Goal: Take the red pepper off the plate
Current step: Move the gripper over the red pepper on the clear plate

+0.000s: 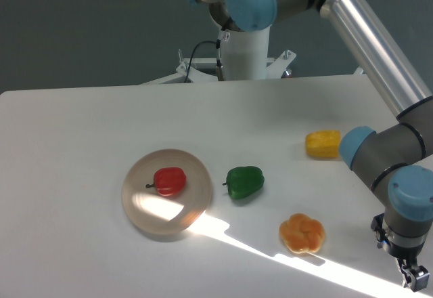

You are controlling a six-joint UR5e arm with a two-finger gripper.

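Note:
The red pepper (169,181) lies on its side in the far half of the tan plate (143,211), its dark stem pointing left. The plate sits left of the table's middle. My gripper (416,279) hangs at the bottom right corner of the view, far to the right of the plate, close to the table surface. Its fingers are inside the frame, but I cannot make out whether they are open or shut. Nothing shows between them.
A green pepper (243,182) lies just right of the plate. A yellow pepper (323,143) sits farther right, beside my arm's wrist. An orange lobed pepper (302,233) rests near the front. The arm's base (243,54) stands at the table's far edge.

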